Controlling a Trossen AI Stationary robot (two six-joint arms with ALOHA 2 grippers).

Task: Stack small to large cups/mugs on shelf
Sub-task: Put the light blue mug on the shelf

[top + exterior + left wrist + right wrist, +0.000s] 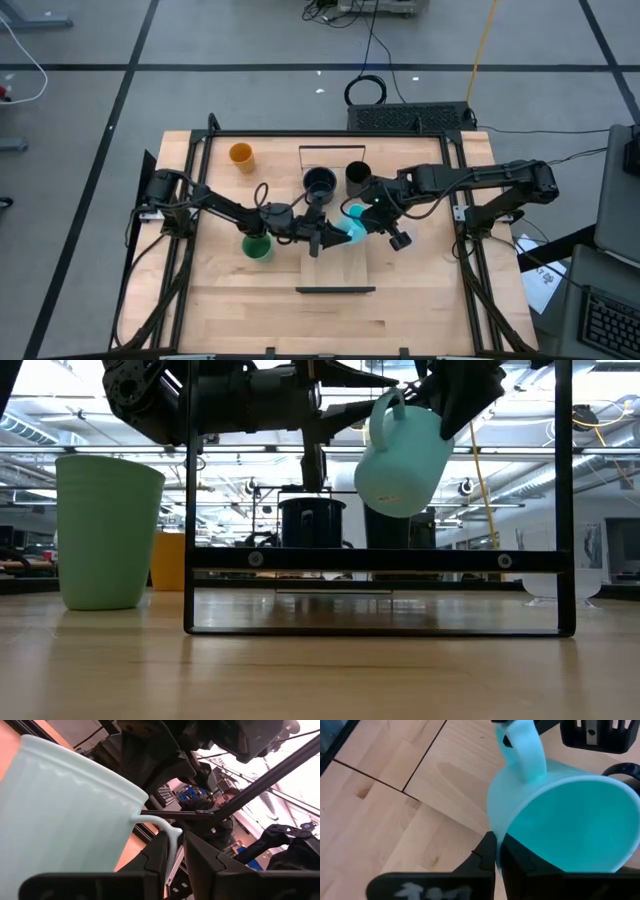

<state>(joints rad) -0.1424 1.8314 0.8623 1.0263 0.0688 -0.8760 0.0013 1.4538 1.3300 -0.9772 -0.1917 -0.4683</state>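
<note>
Over the desk [210,300] and the shelf [335,270] at frame centre, I hold the bright blue mug [356,225] tilted in the air, my right gripper [496,851] pinching its rim, my left gripper [175,851] loosely straddling its handle.

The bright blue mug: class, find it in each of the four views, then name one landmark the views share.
High view: bright blue mug at the table's centre, between the two grippers.
Low view: upper centre, tilted, in the air.
Left wrist view: fills the left side.
Right wrist view: right half, mouth toward the camera.
Shared landmark: the mug's handle.
</note>
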